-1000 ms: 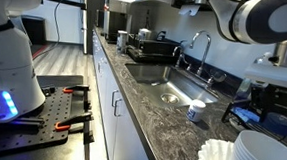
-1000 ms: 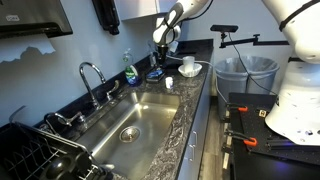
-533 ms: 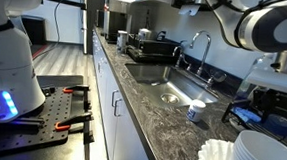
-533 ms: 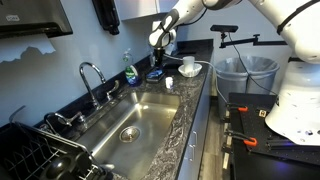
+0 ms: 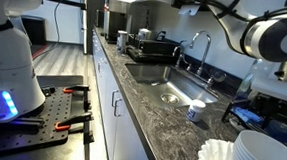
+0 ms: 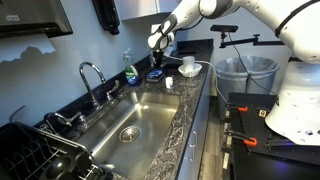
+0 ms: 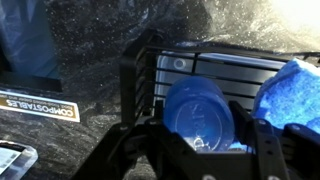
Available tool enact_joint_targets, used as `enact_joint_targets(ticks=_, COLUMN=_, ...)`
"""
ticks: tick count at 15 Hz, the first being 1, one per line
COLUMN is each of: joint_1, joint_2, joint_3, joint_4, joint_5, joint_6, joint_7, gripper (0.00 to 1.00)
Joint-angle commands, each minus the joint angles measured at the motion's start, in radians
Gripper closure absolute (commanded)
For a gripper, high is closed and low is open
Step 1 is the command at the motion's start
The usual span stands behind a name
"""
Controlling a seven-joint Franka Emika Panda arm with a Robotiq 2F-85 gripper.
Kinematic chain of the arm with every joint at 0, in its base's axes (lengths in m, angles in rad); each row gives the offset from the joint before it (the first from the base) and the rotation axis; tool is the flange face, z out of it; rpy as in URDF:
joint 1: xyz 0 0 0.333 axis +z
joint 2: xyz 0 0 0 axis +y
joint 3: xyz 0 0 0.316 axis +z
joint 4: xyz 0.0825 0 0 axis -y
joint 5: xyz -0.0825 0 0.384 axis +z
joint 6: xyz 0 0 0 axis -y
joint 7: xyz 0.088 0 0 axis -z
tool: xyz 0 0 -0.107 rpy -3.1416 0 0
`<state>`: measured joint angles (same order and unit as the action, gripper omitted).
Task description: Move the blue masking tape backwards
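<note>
A stainless steel sink basin (image 6: 150,100) is sunk into a long dark speckled stone countertop (image 6: 188,125). Behind the sink a curved chrome faucet (image 6: 88,74) stands against a plain pale blue-grey wall (image 6: 95,35). Below the sink run white cabinet fronts (image 5: 106,90), with what looks like a grey wooden floor (image 5: 55,55) beside them. Past the sink's far end stands a grey bin with a clear liner (image 6: 242,84).

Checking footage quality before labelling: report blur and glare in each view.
Wrist view: the small blue roll of masking tape is close and soft, and glare washes out the dark speckled stone countertop at top right. In an exterior view the steel sink shines; in an exterior view the white robot arm looks blurred.
</note>
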<state>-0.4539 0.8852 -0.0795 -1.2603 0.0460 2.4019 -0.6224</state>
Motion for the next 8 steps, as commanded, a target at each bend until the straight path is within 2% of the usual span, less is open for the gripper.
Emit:
enact_joint_targets(ticks=1, joint_1=-0.022, joint_2=0.044, joint_3=0.022, joint_4=0.092, joint_5=0.002, joint_6=-0.055, joint_7=0.017, gripper=0.60)
enact_joint_targets(ticks=8, joint_1=-0.031, joint_2=0.084, joint_3=0.031, joint_4=0.155, joint_5=0.002, joint_6=-0.085, joint_7=0.021, gripper=0.60)
